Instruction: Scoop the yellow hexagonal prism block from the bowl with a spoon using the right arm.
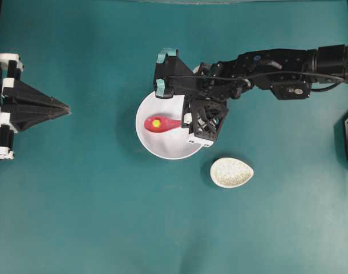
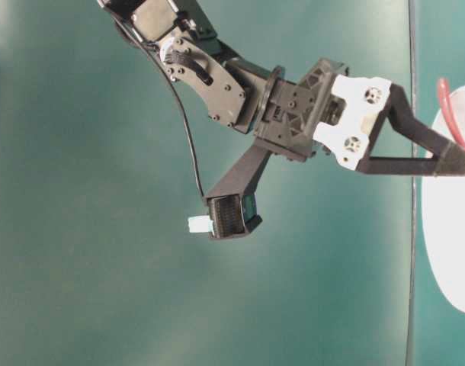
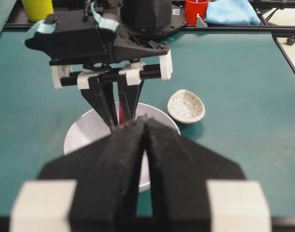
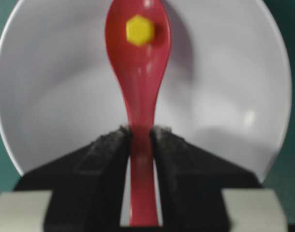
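The yellow hexagonal prism block [image 4: 140, 30] lies in the scoop of the pink-red spoon [image 4: 138, 77], over the inside of the white bowl [image 4: 225, 87]. My right gripper [image 4: 140, 131] is shut on the spoon's handle. From overhead, the block [image 1: 156, 123] sits in the spoon [image 1: 162, 124] above the bowl [image 1: 162, 147], and the right gripper [image 1: 187, 120] reaches in from the right. My left gripper [image 1: 67, 108] rests shut at the far left, well apart from the bowl. In the left wrist view its tips [image 3: 146, 120] meet, with the bowl [image 3: 87, 133] beyond.
A small speckled beige teardrop dish [image 1: 231, 172] stands on the teal table just right of and below the bowl. The right arm [image 1: 276, 68] stretches in from the right edge. A yellow cup [image 3: 37, 8], a red container [image 3: 196, 9] and blue cloth [image 3: 232, 11] sit beyond the table.
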Controlling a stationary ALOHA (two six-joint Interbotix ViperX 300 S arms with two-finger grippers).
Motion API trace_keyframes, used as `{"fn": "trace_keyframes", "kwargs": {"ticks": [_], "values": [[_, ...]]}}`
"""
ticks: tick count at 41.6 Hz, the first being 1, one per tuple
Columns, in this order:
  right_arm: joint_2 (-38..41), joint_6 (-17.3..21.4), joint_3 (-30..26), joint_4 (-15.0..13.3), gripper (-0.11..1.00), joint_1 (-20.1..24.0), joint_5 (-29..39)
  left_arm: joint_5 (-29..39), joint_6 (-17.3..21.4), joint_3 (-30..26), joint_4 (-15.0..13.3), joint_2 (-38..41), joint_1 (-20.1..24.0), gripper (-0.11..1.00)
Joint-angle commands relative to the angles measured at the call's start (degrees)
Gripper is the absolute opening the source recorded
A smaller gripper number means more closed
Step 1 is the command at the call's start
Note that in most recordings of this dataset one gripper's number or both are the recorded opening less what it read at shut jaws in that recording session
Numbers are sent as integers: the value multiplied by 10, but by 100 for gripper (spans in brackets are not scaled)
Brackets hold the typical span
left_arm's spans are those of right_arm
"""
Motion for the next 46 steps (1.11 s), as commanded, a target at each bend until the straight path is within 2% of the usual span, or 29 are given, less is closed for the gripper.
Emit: {"fn": "trace_keyframes", "kwargs": {"ticks": [1, 46], "values": [[-11, 1, -6, 3, 23, 2, -5, -5, -1, -16, 2, 3, -1, 3], [-38, -3, -6, -2, 23, 2, -8, -5, -1, -16, 2, 2, 0, 3]]}}
